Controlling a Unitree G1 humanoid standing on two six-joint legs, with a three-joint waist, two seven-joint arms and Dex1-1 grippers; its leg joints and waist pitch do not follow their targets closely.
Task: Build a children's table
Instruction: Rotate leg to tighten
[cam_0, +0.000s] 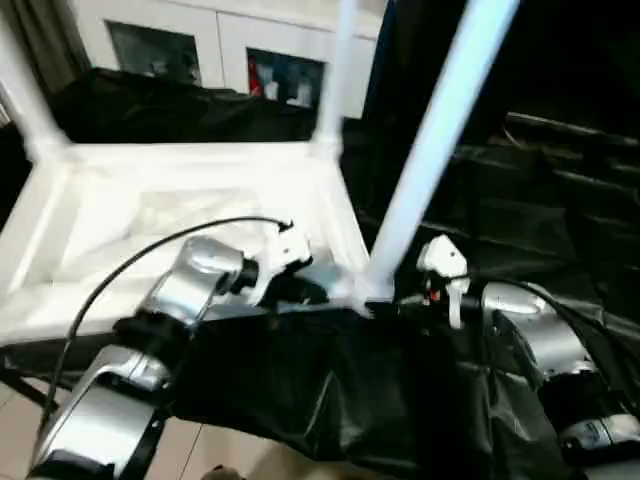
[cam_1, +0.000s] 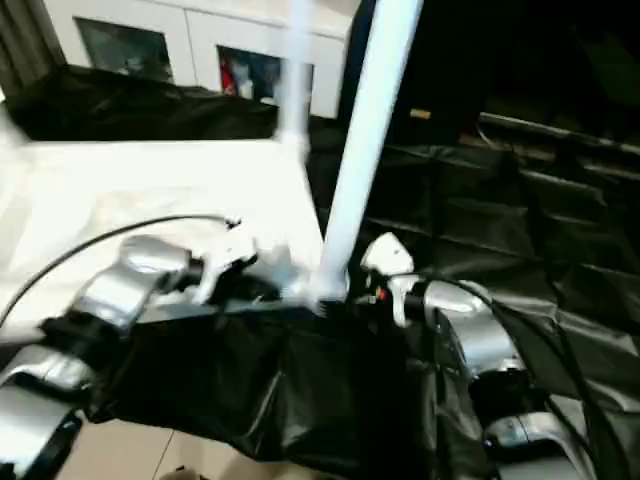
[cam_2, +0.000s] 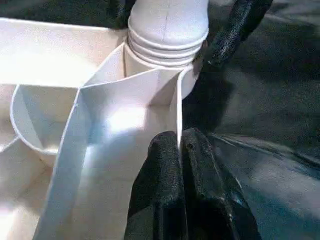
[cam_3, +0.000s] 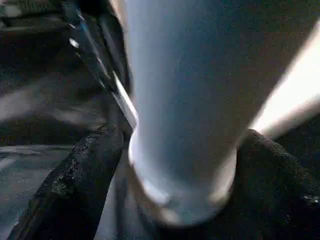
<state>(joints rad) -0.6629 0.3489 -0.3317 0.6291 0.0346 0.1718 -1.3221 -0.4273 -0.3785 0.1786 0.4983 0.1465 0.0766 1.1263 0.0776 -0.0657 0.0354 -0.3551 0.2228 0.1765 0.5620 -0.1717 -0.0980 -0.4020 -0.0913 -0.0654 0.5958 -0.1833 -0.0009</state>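
Lying upside down: the white table top (cam_0: 170, 215) rests on the black-draped desk (cam_0: 540, 230), ribbed underside up, with its near right corner between the two grippers.
Near leg: a long white leg (cam_0: 430, 140) stands in the near right corner socket (cam_2: 165, 75) and leans up and away to the right; its ringed base sits at the socket mouth.
Other legs: one leg (cam_0: 335, 70) rises at the far right corner, another (cam_0: 25, 95) at the far left corner.
Left gripper: the left gripper (cam_2: 180, 150) has its fingers pressed together on the thin rim wall of the top, just beside the socket.
Right gripper: the right gripper (cam_3: 175, 165) has its black fingers (cam_3: 75, 185) spread wide, one on each side of the leg's base; whether they press on it I cannot tell.
In the way: a black cable (cam_0: 130, 265) arcs over the left forearm (cam_0: 190, 285) above the top.
Surface: crinkled black sheeting covers the desk.
Room: white cabinets with glass doors (cam_0: 215, 45) stand behind; pale floor (cam_0: 230, 450) shows below the desk edge.
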